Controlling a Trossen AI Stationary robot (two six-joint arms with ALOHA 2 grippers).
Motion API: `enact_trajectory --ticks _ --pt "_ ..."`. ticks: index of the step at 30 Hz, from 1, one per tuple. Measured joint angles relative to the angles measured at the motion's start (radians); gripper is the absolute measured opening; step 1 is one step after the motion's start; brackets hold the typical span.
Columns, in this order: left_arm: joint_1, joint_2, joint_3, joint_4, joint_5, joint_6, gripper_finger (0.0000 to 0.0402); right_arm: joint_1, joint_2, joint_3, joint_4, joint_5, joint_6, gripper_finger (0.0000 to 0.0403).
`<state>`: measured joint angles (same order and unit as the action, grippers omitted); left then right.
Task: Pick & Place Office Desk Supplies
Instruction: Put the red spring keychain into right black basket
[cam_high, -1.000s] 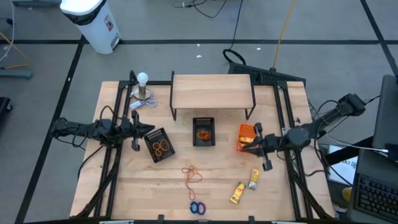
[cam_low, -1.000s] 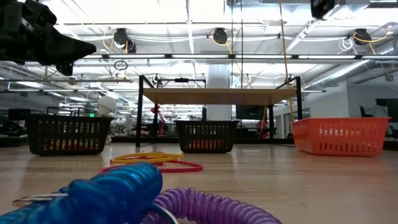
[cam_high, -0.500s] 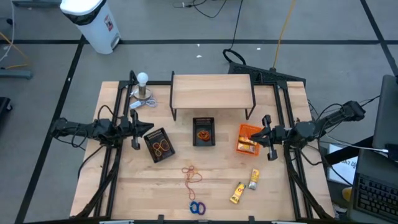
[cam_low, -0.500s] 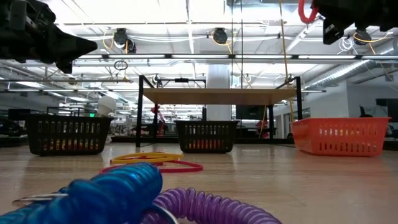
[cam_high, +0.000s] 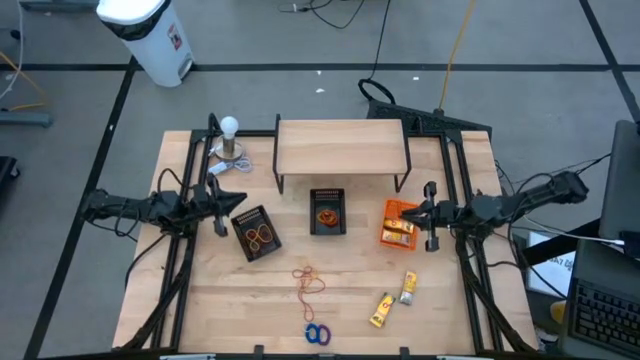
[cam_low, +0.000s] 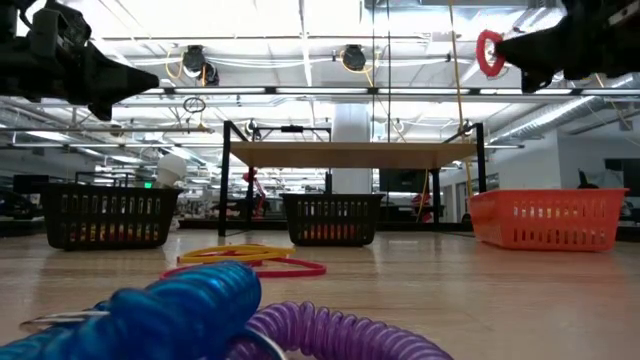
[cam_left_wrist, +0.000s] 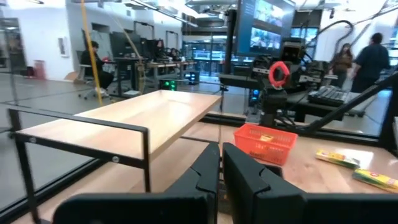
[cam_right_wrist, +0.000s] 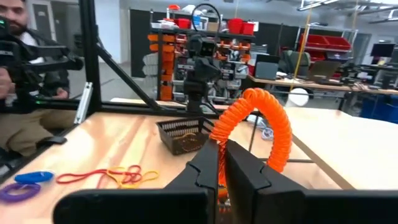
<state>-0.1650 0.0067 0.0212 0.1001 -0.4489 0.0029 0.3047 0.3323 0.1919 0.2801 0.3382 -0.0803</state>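
The right gripper (cam_high: 428, 213) hangs in the air just over the right edge of the orange bin (cam_high: 399, 222), its fingers pinched shut on an orange coiled ring (cam_right_wrist: 258, 127). The right wrist view shows the coil looped up from between the closed fingers; the low view shows it as a small ring (cam_low: 488, 52) held high above the table. My judgement is that it is held there so the ring can drop straight into that bin, which already holds some yellow-and-white items.

The left gripper (cam_high: 222, 207) waits over the left side of the table, beside the tilted left black mesh bin (cam_high: 256, 232). Its fingers (cam_left_wrist: 206, 172) are closed against each other with nothing between them. That bin holds looped rubber bands, and the middle black mesh bin (cam_high: 327, 212), in front of the wooden shelf (cam_high: 341, 147), holds something orange.

Several supplies lie loose on the near part of the table (cam_high: 200, 310): a tangle of tan and red rubber bands (cam_high: 309, 281), a blue ring (cam_high: 314, 333) touching a purple one at the near edge, and two yellow packets (cam_high: 394, 298) to the right. A white bulb-shaped object (cam_high: 230, 141) stands at the far left corner. The sorting looks partly done, with these loose items left to collect.
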Motion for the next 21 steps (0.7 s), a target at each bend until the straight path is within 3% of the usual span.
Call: enact_trajectory --ticks 11,21 --pt "0.0 0.0 0.001 -0.008 -0.052 0.05 0.0021 -0.004 -0.042 -0.172 0.238 -0.052 0.016 0.0005" --pt "0.002 0.0 0.001 -0.01 -0.085 0.209 0.0021 -0.004 -0.039 -0.175 0.224 -0.052 0.018 0.0005"
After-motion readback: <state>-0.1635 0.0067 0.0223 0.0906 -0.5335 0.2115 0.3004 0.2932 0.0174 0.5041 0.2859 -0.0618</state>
